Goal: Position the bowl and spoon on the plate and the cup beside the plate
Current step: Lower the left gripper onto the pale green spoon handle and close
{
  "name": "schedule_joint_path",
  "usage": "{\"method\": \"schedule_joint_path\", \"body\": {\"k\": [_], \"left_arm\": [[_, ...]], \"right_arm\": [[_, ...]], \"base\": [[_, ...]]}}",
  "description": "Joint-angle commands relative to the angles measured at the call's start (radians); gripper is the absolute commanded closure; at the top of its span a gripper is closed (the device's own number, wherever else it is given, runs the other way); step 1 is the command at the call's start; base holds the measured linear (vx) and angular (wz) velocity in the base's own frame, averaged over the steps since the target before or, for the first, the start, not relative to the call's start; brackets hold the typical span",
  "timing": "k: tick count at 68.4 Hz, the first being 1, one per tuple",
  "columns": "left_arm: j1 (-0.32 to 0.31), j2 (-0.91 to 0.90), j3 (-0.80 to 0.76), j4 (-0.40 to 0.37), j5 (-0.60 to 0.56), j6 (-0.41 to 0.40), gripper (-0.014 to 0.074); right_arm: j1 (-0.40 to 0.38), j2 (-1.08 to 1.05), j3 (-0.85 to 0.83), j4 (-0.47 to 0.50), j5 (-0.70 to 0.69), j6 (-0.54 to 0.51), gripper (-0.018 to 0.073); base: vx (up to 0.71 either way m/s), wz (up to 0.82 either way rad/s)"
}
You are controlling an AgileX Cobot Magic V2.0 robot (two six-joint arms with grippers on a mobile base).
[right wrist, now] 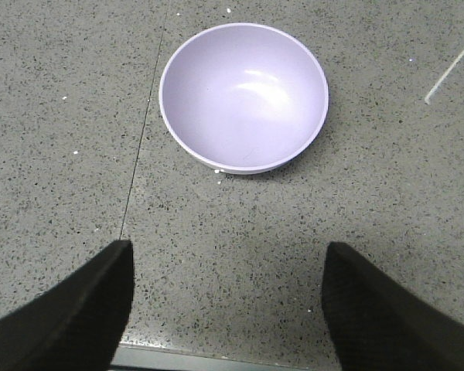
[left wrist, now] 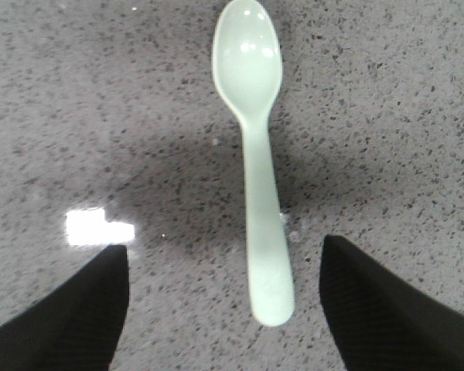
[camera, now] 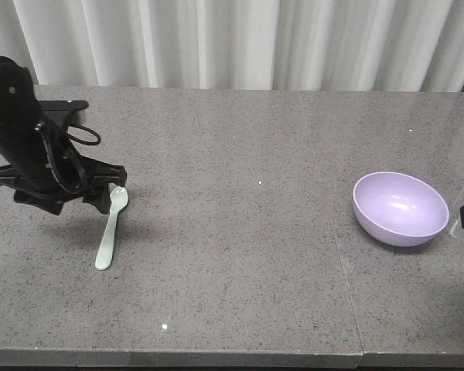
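The pale mint-green spoon (camera: 110,229) lies flat on the grey table, left of middle. In the left wrist view the spoon (left wrist: 257,154) points its head away, and its handle end lies between the fingers of my open left gripper (left wrist: 224,309), which hovers above it without touching. The lilac bowl (camera: 400,207) stands upright and empty at the right. In the right wrist view the bowl (right wrist: 243,97) is ahead of my open right gripper (right wrist: 226,301), well apart from it, with nothing between the fingers. Neither the plate nor the cup is in view.
The black left arm (camera: 39,154) stands over the table's left side. A seam in the tabletop (camera: 342,255) runs front to back left of the bowl. The table's front edge (right wrist: 216,359) lies just under the right gripper. White curtains (camera: 240,39) hang behind.
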Motion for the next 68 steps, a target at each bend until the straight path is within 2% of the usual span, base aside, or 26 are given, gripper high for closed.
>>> {"method": "schedule_joint_path", "body": {"k": [1, 9, 23, 55, 63, 68], "left_arm": [[-0.028, -0.023, -0.029, -0.012, -0.044, -0.012, 0.0104], [-0.05, -0.002, -0.029, -0.011, -0.08, -0.014, 0.0104], [-0.049, 0.059, -0.053, 0.023, -0.093, -0.055, 0.0104], [-0.049, 0.176, -0.075, 0.023, -0.093, -0.063, 0.0106], [-0.049, 0.178, -0.075, 0.023, -0.079, -0.063, 0.0136], [-0.049, 0.178, -0.075, 0.023, -0.069, -0.063, 0.0186]], "right_arm": [[-0.006, -0.006, -0.033, -0.006, -0.056, -0.009, 0.005], [-0.006, -0.006, -0.033, -0.005, -0.059, -0.009, 0.005], [-0.006, -0.006, -0.033, -0.004, -0.059, -0.009, 0.005], [-0.006, -0.006, -0.033, -0.004, -0.059, -0.009, 0.005], [-0.006, -0.006, -0.033, -0.004, -0.059, -0.009, 0.005], [-0.006, -0.006, -0.033, -0.004, -0.059, -0.009, 0.005]], "base": [[0.0, 0.0], [0.0, 0.0], [0.0, 0.0], [0.0, 0.0], [0.0, 0.0], [0.0, 0.0]]}}
